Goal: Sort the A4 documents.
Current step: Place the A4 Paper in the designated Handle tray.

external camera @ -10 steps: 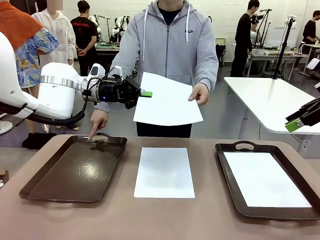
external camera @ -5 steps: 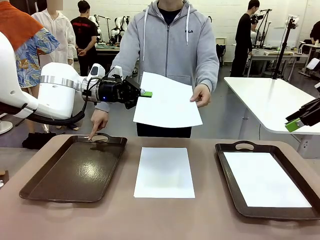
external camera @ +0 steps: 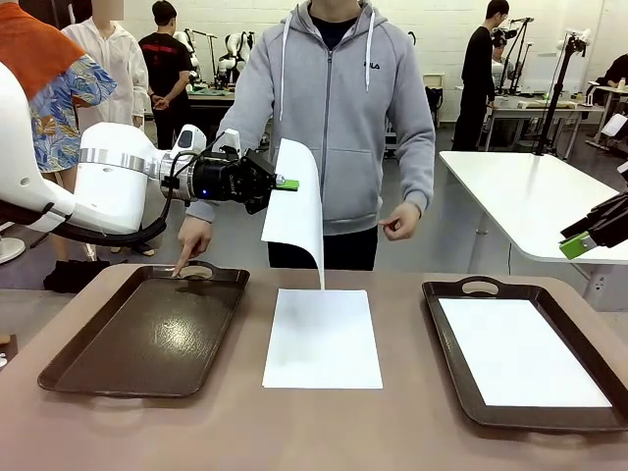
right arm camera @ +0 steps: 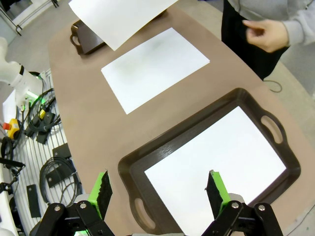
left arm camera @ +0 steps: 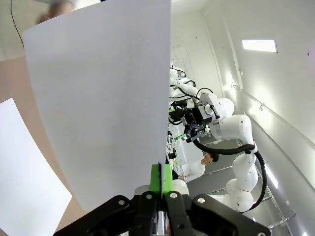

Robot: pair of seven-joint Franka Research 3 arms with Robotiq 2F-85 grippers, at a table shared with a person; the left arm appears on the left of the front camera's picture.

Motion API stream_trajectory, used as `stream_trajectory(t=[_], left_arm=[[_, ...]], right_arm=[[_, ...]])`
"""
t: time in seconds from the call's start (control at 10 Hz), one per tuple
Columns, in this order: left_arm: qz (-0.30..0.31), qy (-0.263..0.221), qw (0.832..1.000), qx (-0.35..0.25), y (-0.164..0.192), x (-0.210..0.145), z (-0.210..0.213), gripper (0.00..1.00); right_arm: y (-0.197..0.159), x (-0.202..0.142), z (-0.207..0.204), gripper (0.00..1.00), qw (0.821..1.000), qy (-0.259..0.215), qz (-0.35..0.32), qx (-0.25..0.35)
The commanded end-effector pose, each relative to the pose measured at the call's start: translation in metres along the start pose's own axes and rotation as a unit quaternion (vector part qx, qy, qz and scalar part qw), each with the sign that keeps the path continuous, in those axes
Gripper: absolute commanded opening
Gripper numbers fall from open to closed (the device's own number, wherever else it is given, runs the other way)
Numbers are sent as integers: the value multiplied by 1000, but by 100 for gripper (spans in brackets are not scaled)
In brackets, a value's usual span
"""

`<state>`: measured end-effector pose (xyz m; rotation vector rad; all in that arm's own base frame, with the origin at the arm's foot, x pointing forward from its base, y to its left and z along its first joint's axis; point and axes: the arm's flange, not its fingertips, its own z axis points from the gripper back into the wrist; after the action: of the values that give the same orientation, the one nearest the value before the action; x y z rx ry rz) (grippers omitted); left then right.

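Pinched between the closed fingers of the left gripper (external camera: 287,183), above the brown table (external camera: 196,432): one thin white A4 paper sheet (external camera: 297,211), drooping edge-down, apart from the person's hand (external camera: 400,221). Flat on the table between two dark brown rectangular trays, a second white sheet (external camera: 322,339); inside the right tray (external camera: 446,334), a third white sheet (external camera: 520,351); at the far handle of the left tray (external camera: 147,339), the person's pointing finger (external camera: 180,267). Right gripper (right arm camera: 160,189) spread wide, holding nothing.

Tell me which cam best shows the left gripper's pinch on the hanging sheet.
Left wrist view: the left gripper is shut on the sheet at its edge, close up. Front view shows the pinch small, side-on, the sheet drooping. Right wrist view catches part of the sheet at its top edge.
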<state>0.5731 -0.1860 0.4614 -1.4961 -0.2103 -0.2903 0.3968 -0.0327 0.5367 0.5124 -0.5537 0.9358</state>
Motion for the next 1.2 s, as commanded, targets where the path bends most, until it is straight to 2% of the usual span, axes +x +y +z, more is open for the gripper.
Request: stream_trajectory(t=[0.0, 0.3, 0.4, 0.5, 0.6, 0.7, 1.0, 1.1], left_arm=[[-15, 46, 998, 48, -3, 2, -3, 1], [-31, 38, 993, 107, -11, -6, 16, 1], [-23, 38, 994, 99, -8, -11, 29, 1], [-5, 53, 995, 79, -10, -16, 45, 1], [9, 55, 995, 86, -11, -23, 64, 1], [22, 56, 993, 103, -11, -30, 80, 1], [104, 109, 973, 172, 1, -56, 126, 1], [111, 102, 971, 184, 2, -60, 135, 1]], right_arm=[[0, 0, -1, 100, 1000, 1, 0, 2], [0, 0, -1, 100, 1000, 1, 0, 2], [0, 0, -1, 100, 1000, 1, 0, 2], [0, 0, -1, 100, 1000, 1, 0, 2], [0, 0, -1, 100, 1000, 1, 0, 2], [0, 0, -1, 100, 1000, 1, 0, 2], [0, 0, -1, 100, 1000, 1, 0, 2], [0, 0, -1, 100, 1000, 1, 0, 2]])
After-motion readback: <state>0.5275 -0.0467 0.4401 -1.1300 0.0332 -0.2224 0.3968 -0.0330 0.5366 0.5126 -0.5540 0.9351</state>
